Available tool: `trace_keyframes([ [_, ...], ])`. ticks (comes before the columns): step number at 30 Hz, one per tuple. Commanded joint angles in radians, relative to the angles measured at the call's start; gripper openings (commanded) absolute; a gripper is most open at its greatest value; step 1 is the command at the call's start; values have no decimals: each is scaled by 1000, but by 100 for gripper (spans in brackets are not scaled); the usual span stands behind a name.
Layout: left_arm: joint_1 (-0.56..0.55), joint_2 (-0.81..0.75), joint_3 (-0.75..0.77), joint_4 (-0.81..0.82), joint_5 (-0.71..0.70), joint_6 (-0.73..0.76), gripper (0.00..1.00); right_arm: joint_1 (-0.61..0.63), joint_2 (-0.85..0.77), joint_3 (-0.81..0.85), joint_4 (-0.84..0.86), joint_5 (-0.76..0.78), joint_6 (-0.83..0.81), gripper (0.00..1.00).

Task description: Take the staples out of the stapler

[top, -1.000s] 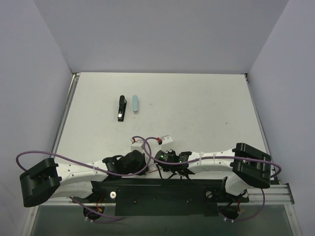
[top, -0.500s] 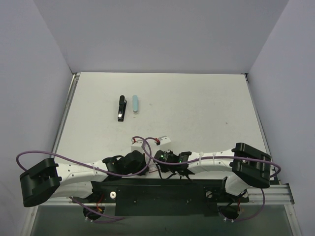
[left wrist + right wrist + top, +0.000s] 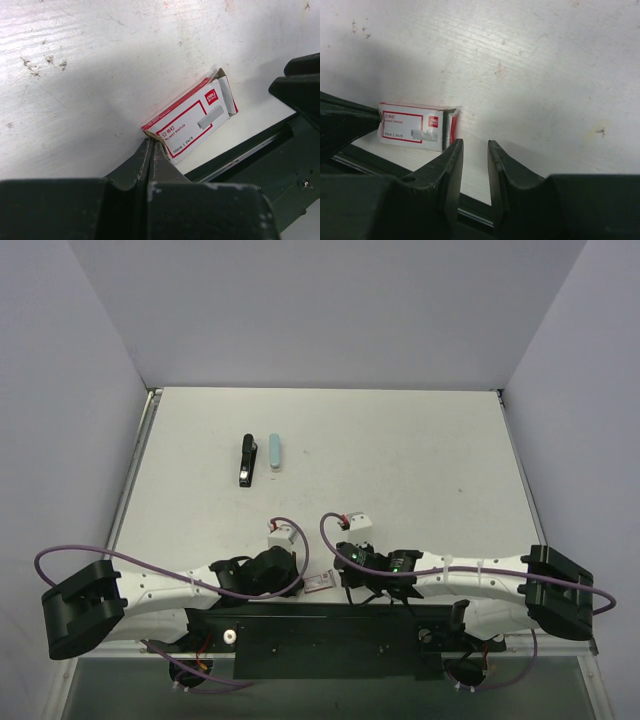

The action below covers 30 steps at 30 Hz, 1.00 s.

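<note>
Stapler point(image 3: 245, 460) in same spot; right arm point(image 3: 480, 578) now farther right.

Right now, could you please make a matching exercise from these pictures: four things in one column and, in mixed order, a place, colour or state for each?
Things:
1. stapler
2. pale blue bar
3. staple box
4. left gripper

Descriptions:
A. red and white
B. black
C. fingers pressed together
D. lies just right of the stapler, seen from above

Pairs: 1-B, 2-D, 3-A, 4-C
</note>
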Motion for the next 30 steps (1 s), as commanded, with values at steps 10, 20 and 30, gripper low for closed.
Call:
trace_keyframes([
  [10, -14, 41, -11, -71, 20, 23, 0, -53, 11, -62, -23, 2, 70, 0],
  [20, -17, 40, -15, -68, 18, 22, 0, -52, 83, -62, 77, -71, 92, 0],
  [30, -17, 35, -21, -66, 15, 20, 0, -38, 140, -63, 153, -136, 111, 0],
])
